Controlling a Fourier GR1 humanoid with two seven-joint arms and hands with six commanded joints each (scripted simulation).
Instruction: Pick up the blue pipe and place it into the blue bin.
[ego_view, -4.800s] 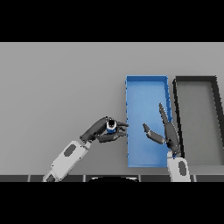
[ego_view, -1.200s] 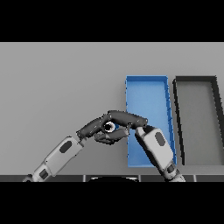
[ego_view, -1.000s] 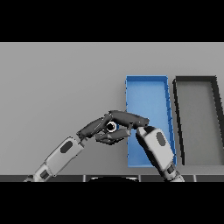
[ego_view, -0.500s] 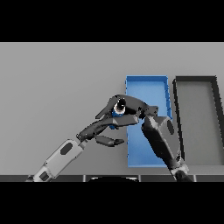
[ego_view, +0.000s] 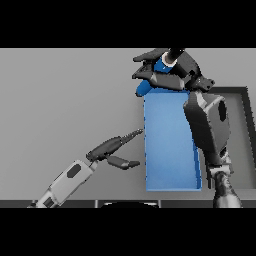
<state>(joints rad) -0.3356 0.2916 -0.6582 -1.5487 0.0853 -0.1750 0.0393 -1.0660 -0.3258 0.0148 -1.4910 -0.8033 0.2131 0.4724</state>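
Both arms had white and grey shells with dark joints. The left hand (ego_view: 107, 148) and right hand (ego_view: 167, 75) were dark, with slim tapering fingers.

Blue bin (ego_view: 170, 150) floor bare, open from above; right arm (ego_view: 210, 130) overhangs its right side.

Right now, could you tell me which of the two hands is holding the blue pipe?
The right hand, raised over the blue bin's far end, grips the blue pipe; the left hand hangs open beside the bin.
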